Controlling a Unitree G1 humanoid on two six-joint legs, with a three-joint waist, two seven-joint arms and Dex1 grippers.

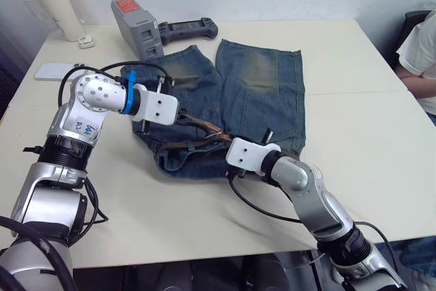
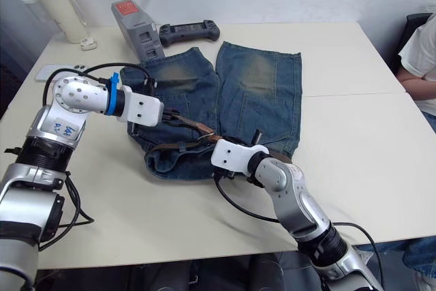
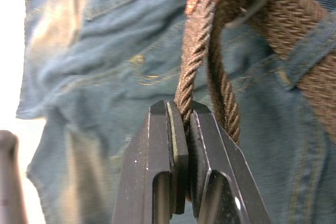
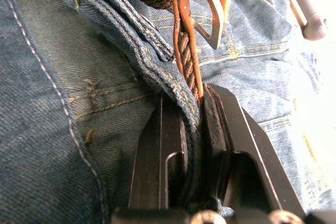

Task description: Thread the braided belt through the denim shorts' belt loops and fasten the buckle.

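The denim shorts (image 1: 252, 93) lie flat mid-table, waistband toward me and bunched up. The braided belt (image 1: 197, 126) runs along the waistband, under a belt loop (image 3: 310, 40). Its silver buckle (image 4: 207, 11) sits near the middle of the waist. My left gripper (image 1: 182, 117) hovers over the shorts' left side, shut on a raised strand of the braided belt (image 3: 197, 61). At the near edge of the waistband, my right gripper (image 1: 228, 146) is shut on a fold of the denim waistband (image 4: 178, 90), with the belt strand pressed beside it.
A grey device with a red label (image 1: 136, 25) and a black controller (image 1: 187, 30) lie just behind the shorts. A bottle (image 1: 54, 1), a small white plug (image 1: 86, 41) and a white phone (image 1: 54, 71) sit far left. A person (image 1: 422, 59) sits at the right edge.
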